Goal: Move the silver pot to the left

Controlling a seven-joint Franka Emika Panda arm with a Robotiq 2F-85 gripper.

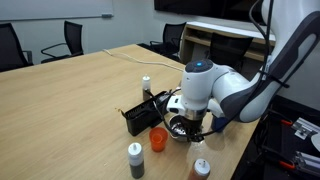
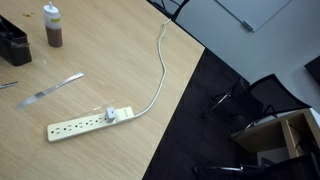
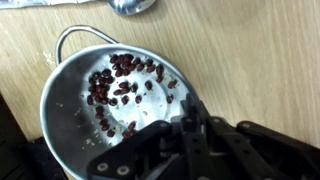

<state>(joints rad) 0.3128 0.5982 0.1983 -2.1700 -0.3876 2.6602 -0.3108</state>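
Note:
The silver pot fills the wrist view. It is round and shiny, has a thin wire handle at its upper left, and holds several dark red beans. My gripper is at the pot's lower right rim and its fingers are closed on that rim. In an exterior view the gripper points down at the pot, which rests on the wooden table near its edge. The pot does not show in the exterior view that looks at the power strip.
A small orange cup and a black box are beside the pot. Bottles stand nearby. A power strip with its cable and a metal utensil lie on the table.

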